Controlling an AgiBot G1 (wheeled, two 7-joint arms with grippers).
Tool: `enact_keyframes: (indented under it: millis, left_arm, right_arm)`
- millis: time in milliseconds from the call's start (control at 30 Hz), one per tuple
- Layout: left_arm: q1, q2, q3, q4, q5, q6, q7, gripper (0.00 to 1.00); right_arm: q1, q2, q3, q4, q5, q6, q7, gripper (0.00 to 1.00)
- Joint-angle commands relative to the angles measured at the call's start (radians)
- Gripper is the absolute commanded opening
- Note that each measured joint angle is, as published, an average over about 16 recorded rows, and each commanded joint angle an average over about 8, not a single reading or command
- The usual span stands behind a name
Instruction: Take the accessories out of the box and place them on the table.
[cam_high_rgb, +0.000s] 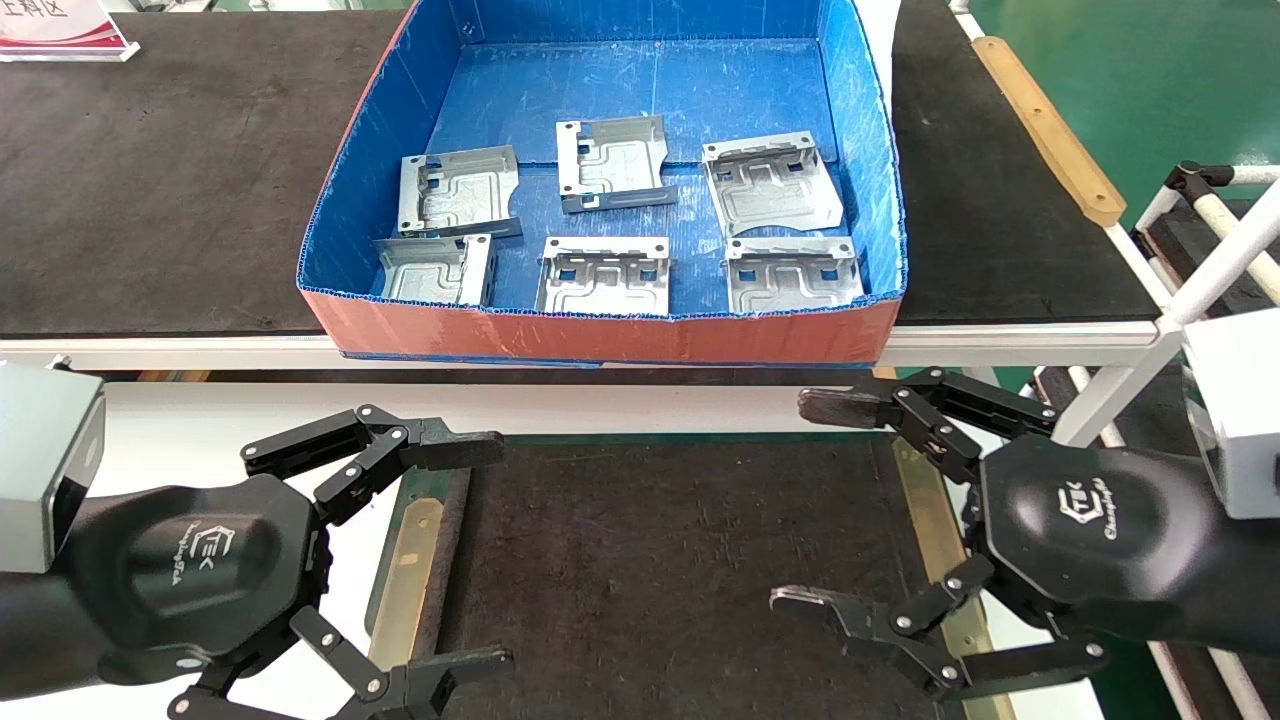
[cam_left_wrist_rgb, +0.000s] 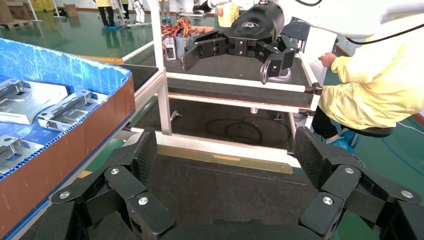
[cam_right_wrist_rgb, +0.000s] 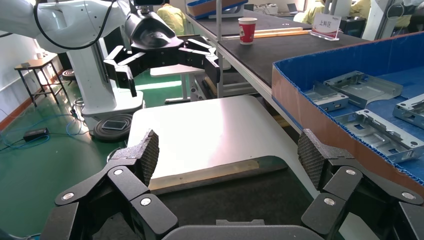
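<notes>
The accessories (cam_high_rgb: 611, 165) are dull silver stamped metal. The box (cam_high_rgb: 620, 335) is ribbed corrugated plastic. The surface (cam_high_rgb: 200, 430) is smooth white, its mat (cam_high_rgb: 650, 560) dark and rough.

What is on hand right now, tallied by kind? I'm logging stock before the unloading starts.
Metal plates in the box: 6, e.g.
Box: 1
Red paper cup: 1
Sign card: 1
Robot tools, both open over the table: 2, left tool, right tool
Total: 11

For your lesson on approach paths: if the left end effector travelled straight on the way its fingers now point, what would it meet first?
Probably the right end effector, which faces it, open, across the dark mat. The left end effector is open too, pointing sideways over the mat, not towards the box. Nothing shows between them, though depth is uncertain.
</notes>
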Motion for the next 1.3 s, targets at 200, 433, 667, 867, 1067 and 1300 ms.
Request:
enact_keyframes:
  millis: [200, 433, 667, 867, 1067, 1300]
  left_arm:
    - [0.016, 0.012, 0.016, -0.045, 0.034, -0.073, -0.040, 1.00]
    - [-0.005, 0.052, 0.054, -0.054, 0.110, -0.167, -0.098, 1.00]
    - [-0.074, 0.091, 0.087, -0.051, 0.207, -0.266, -0.167, 1.00]
    - [-0.146, 0.131, 0.117, -0.043, 0.301, -0.358, -0.231, 1.00]
    - [-0.212, 0.178, 0.152, -0.023, 0.400, -0.454, -0.306, 1.00]
    - [-0.293, 0.240, 0.200, 0.039, 0.526, -0.550, -0.388, 1.00]
  right_arm:
    - [0.000, 0.000, 0.000, 0.000, 0.000, 0.000, 0.000, 1.00]
    - [0.000, 0.000, 0.000, 0.000, 0.000, 0.000, 0.000, 1.00]
    - [0.000, 0.000, 0.000, 0.000, 0.000, 0.000, 0.000, 1.00]
    - [0.000, 0.000, 0.000, 0.000, 0.000, 0.000, 0.000, 1.00]
    - [0.000, 0.000, 0.000, 0.000, 0.000, 0.000, 0.000, 1.00]
    - [0.000, 0.000, 0.000, 0.000, 0.000, 0.000, 0.000, 1.00]
